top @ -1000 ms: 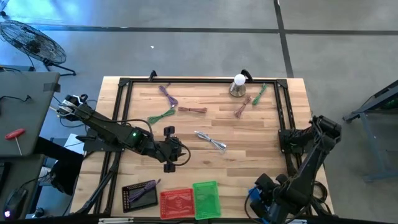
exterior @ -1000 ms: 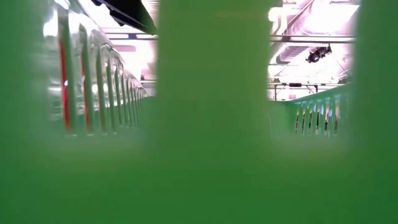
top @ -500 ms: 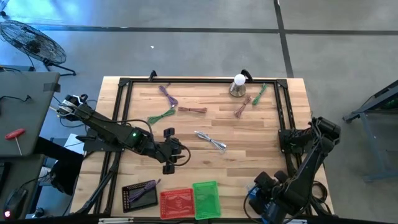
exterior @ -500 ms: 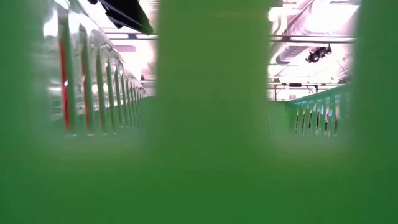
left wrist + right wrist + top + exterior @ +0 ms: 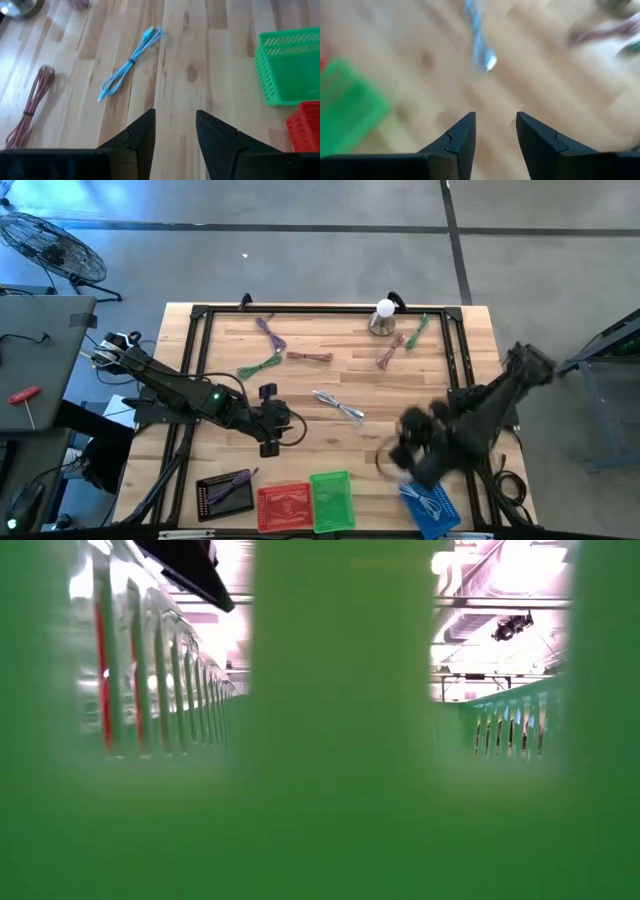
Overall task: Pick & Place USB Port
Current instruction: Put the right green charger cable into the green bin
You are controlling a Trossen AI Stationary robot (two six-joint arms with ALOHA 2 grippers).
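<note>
Several bundled cables lie on the wooden table: a pale blue one (image 5: 338,407) in the middle, purple (image 5: 268,332), green (image 5: 260,367) and brown (image 5: 310,357) ones farther back. My left gripper (image 5: 285,423) hovers open left of the pale blue cable (image 5: 131,61), its fingers pointing at it and nothing between them. My right gripper (image 5: 405,445) is open and blurred, right of the middle, above the table; its wrist view shows one end of the pale blue cable (image 5: 480,45) ahead. A pale cable (image 5: 428,502) lies in the blue basket (image 5: 440,518).
Black (image 5: 225,492), red (image 5: 284,506) and green (image 5: 332,500) baskets stand along the near edge; the black one holds a purple cable. A silver bell (image 5: 382,318), a brown cable (image 5: 390,352) and a green cable (image 5: 418,328) are at the far right. Green basket walls (image 5: 340,740) block the low view.
My right gripper has swung fast from above the blue basket at the near right corner toward the table's middle, going left and toward the far edge. The blue basket now shows uncovered with a pale cable in it.
</note>
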